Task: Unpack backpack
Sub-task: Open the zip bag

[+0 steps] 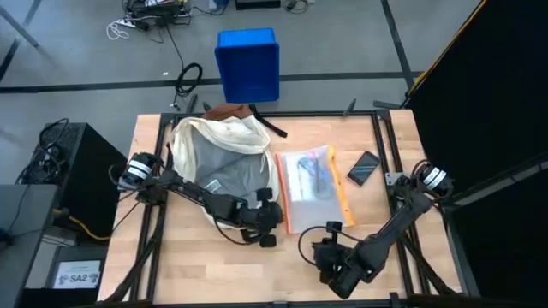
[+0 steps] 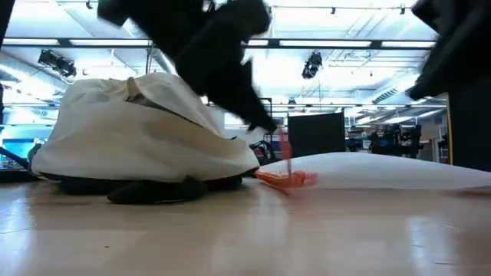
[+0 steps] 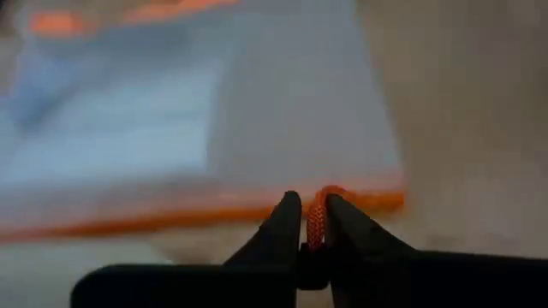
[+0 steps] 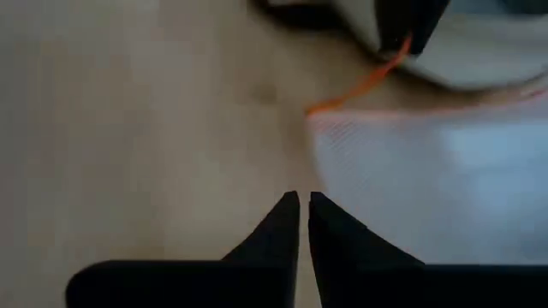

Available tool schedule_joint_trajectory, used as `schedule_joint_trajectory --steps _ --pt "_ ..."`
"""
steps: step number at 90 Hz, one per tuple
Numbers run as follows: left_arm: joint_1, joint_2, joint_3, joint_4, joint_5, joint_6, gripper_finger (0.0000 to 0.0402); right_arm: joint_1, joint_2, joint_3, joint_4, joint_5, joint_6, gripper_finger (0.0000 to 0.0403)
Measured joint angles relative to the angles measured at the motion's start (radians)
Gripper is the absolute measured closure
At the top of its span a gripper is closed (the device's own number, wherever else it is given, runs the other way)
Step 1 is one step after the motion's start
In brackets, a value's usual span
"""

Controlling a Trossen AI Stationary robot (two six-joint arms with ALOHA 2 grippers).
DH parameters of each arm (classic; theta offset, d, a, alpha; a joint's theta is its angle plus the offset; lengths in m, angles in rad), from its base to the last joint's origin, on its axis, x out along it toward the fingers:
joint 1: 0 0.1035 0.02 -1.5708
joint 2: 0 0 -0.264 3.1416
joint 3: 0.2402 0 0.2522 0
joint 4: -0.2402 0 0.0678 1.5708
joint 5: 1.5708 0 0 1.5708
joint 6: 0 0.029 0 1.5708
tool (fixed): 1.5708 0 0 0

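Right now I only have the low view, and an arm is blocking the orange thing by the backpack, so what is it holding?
Observer: The left gripper is pinching the orange pull cord of the clear zip pouch.
Operator: Where is the pouch?
Observer: Flat on the table, beside the backpack.
Operator: And the right gripper?
Observer: The right gripper hovers near the pouch's corner, jaws shut on nothing.
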Motion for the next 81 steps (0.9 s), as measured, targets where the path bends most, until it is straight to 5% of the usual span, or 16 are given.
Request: schedule_joint_trajectory --steps 33,50,65,81 --pt "-0.034 0.000 0.304 -0.380 -0.099 0.139 0.0396 -0.061 0.057 -0.002 0.187 0.038 -0.139 0.0285" --pt "-0.034 0.000 0.392 -0.486 -0.115 0.163 0.0398 -0.095 0.111 -0.002 0.216 0.176 -0.168 0.0202" --pt "-0.034 0.000 0.393 -0.574 -0.097 0.103 0.0400 -0.116 0.109 -0.002 0.210 0.163 -0.182 0.0149" --pt "-0.042 -0.005 0.231 -0.489 -0.037 0.036 0.0401 -0.122 0.120 -0.002 0.213 0.056 -0.215 0.0126"
